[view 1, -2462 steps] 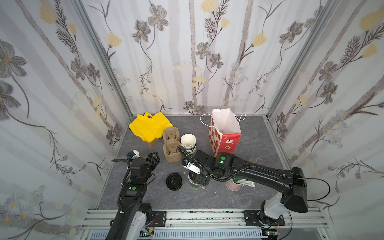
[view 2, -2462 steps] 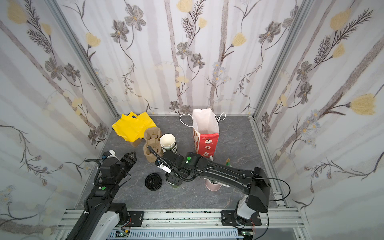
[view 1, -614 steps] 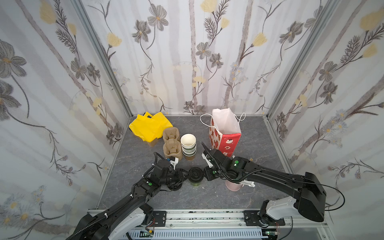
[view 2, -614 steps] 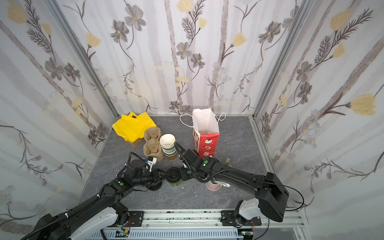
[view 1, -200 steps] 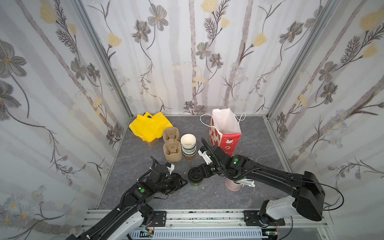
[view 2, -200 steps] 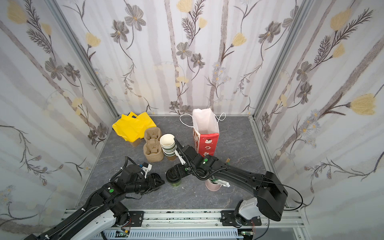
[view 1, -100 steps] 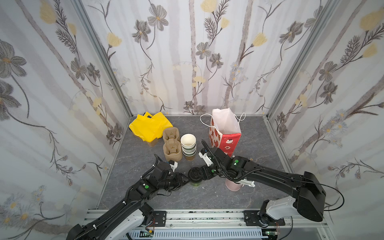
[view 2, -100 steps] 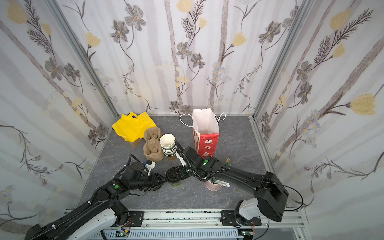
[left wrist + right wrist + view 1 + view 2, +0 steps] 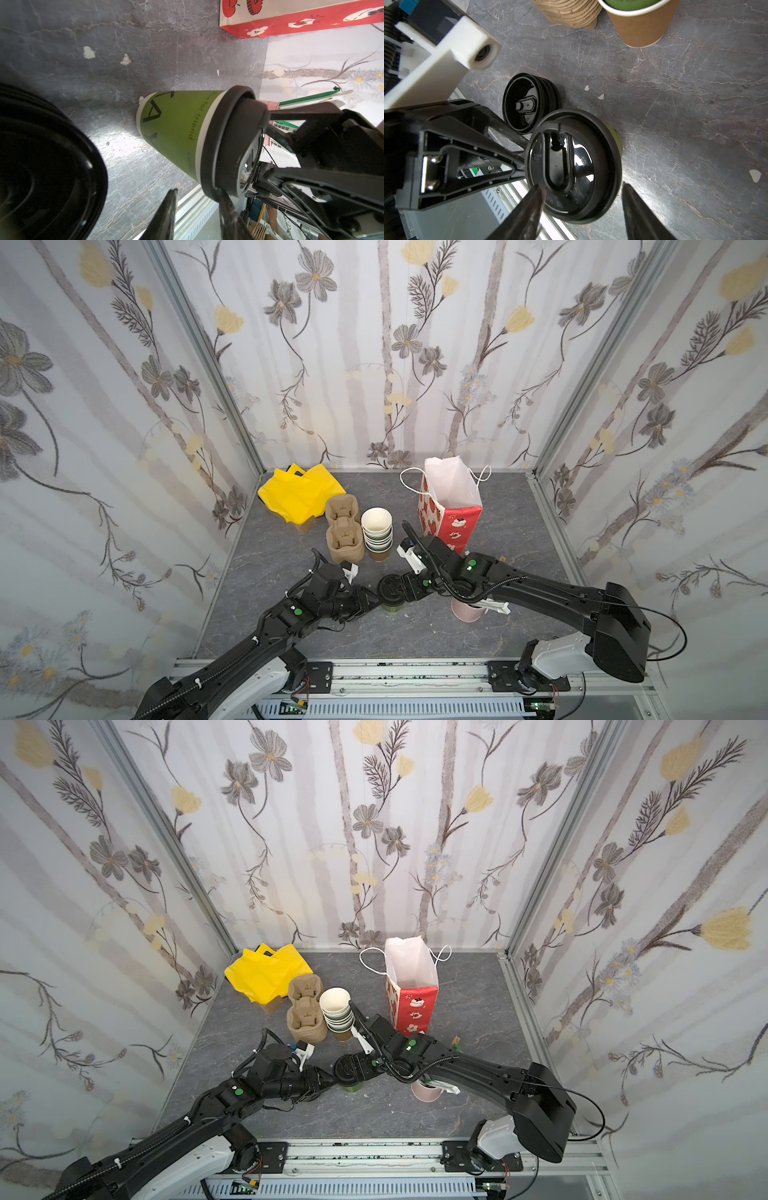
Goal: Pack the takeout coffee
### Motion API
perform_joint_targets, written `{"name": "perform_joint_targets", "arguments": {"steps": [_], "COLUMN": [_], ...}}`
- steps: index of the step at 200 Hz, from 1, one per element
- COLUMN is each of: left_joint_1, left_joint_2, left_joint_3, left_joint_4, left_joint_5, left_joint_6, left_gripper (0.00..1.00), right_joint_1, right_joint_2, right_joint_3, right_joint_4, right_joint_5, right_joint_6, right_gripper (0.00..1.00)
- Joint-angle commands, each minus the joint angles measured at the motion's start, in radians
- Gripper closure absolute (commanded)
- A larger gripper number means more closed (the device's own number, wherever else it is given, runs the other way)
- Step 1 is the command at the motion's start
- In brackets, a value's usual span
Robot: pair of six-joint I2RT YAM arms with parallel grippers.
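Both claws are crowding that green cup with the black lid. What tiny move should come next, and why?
Probably both grippers should finish pressing the lid onto the green cup: their fingertips rest against the black lid, the cup stands upright, and the open red bag waits nearby.

The takeout coffee [image 9: 392, 606], an olive-green paper cup capped with a black sip lid, stands upright on the grey surface [image 9: 415, 635], near the nested cup stack [image 9: 376, 531].
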Motion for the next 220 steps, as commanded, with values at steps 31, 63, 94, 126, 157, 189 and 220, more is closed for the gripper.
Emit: {"name": "perform_joint_targets", "arguments": {"steps": [31,63,94,126,157,189,220], "left_joint_1": [0.000,0.001,0.000,0.000,0.001,0.000,0.005], "left_joint_2": [0.006,-0.003,-0.030,-0.069,-0.097,-0.078,-0.030], "left_joint_3": [-0.028,-0.031,-0.006,0.015,0.014,0.020,0.055], "left_joint_4": [0.026,0.026,0.025,0.026,0.024,0.024,0.028], "left_joint_5": [-0.029,-0.036,-0.032,-0.028,-0.035,-0.072,-0.111], "left_joint_6": [-0.014,-0.019,-0.019,-0.023,-0.031,-0.023,0.008], "left_gripper": [0.69,0.64,0.59,0.57,0.53,0.35,0.30], "right_joint_1": [0.004,0.005,0.003,0.000,0.001,0.036,0.046], "right_joint_2": [0.007,0.004,-0.021,-0.094,-0.100,-0.092,-0.071], "right_joint_3": [-0.001,0.003,0.015,0.017,0.009,-0.028,-0.047], "right_joint_4": [0.021,0.018,0.012,-0.002,-0.067,-0.093,-0.067], "right_joint_5": [-0.005,-0.002,0.031,0.087,0.080,0.048,0.039], "right_joint_6": [-0.001,-0.001,0.000,0.005,-0.013,-0.015,0.001], "right_gripper": [0.38,0.38,0.36,0.28,0.24,0.16,0.13]}}
